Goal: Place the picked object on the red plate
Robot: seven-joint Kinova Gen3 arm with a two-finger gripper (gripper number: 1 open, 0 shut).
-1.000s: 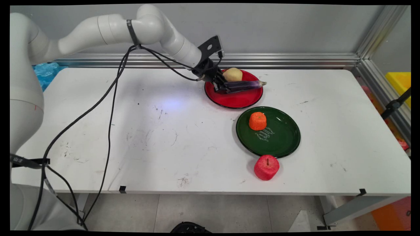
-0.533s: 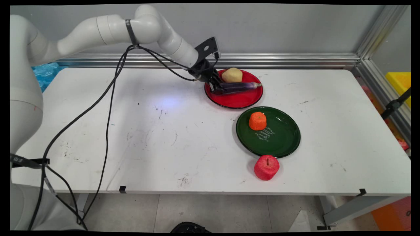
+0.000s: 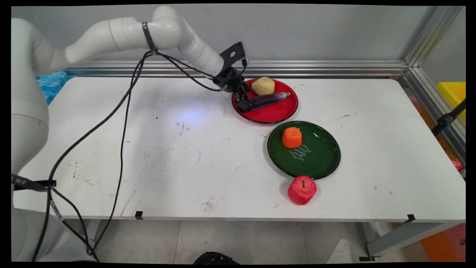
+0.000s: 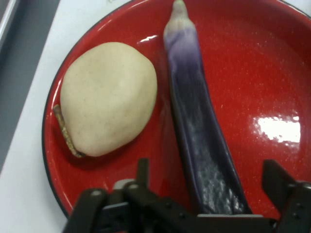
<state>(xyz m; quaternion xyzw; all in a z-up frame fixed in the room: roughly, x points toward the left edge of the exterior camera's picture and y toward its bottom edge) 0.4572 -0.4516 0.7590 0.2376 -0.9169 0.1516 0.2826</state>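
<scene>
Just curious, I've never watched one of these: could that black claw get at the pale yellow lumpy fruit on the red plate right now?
Probably yes. The pale yellow fruit lies bare on the red plate, right beside the end effector, which sits at the purple eggplant.

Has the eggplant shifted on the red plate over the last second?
Yes. The eggplant slid left across the red plate; its tip, earlier past the right rim, now lies inside it.

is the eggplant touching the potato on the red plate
Apart. The hand view shows a strip of red plate between the eggplant and the potato.
</scene>
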